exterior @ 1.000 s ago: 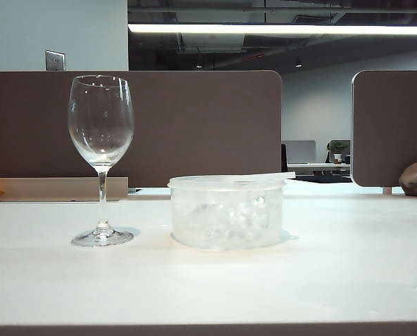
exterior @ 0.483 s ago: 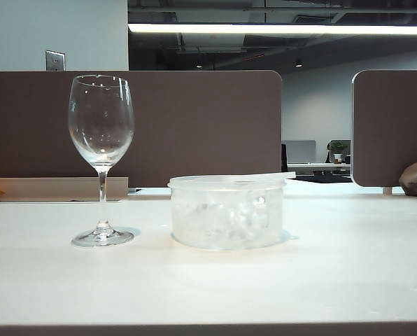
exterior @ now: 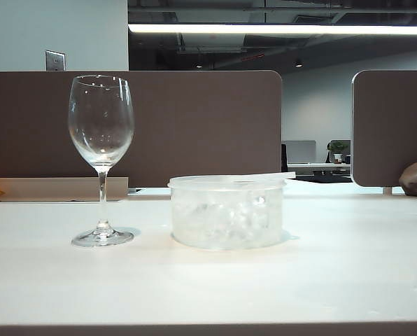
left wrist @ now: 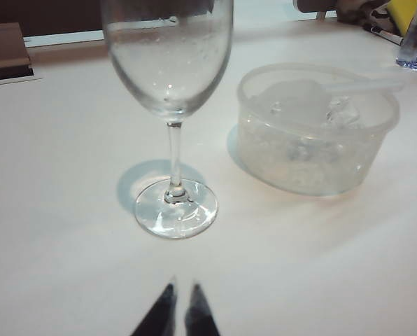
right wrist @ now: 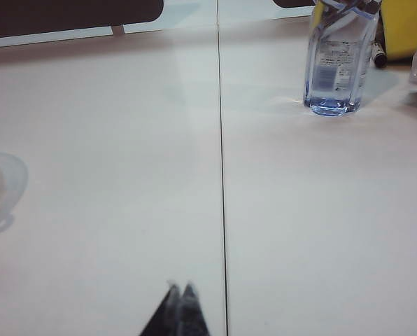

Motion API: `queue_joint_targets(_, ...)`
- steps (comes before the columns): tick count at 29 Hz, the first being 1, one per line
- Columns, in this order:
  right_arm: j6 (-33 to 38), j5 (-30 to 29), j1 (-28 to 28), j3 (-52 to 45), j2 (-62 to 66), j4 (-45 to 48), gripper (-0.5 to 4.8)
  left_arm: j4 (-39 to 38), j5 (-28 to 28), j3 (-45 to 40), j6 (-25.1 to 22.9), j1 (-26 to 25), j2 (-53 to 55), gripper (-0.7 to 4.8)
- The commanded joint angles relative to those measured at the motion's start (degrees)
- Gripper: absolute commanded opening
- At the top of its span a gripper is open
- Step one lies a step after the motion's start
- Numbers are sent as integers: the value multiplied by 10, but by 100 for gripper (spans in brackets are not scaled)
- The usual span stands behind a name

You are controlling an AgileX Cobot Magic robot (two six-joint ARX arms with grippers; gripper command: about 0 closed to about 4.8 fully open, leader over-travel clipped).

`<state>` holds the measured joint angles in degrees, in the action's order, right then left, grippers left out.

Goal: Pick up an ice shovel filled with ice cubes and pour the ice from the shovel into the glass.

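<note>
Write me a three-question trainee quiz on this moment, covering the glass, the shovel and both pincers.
1. True or false: the glass already holds ice cubes.
2. Where does the ice shovel lie? A) on the bare table B) across the round tub with its handle past the rim C) in the left pincer
3. Fill in: the right pincer hangs over bare table with its tips ____.

Key: 1 false, the glass is empty and the ice sits in the tub. 2 B. 3 shut; it holds nothing, with a water bottle beyond it. The left pincer, before the glass's foot, is empty too.
</note>
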<state>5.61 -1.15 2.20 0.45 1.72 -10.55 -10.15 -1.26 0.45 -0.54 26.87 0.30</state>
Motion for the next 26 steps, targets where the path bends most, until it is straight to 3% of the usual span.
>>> queue_joint_targets(1,2,-1,1,-4,0,2,-4,-1,0,0,-1,0,0,29)
queue_joint_targets(7,25,-12,1,-4,0,4,-4,-1,0,0,-1,0,0,29)
queue_joint_targets(17,392,-77,6,-4,0,20,1,-1,0,0,-1,0,0,29)
queue_joint_targets(20,447,-96,18,-4,0,24,2,-1,0,0,-1,0,0,29)
queue_joint_targets(26,496,-71,78,-4,1,58,1,-1,-1,0,-1,0,0,29)
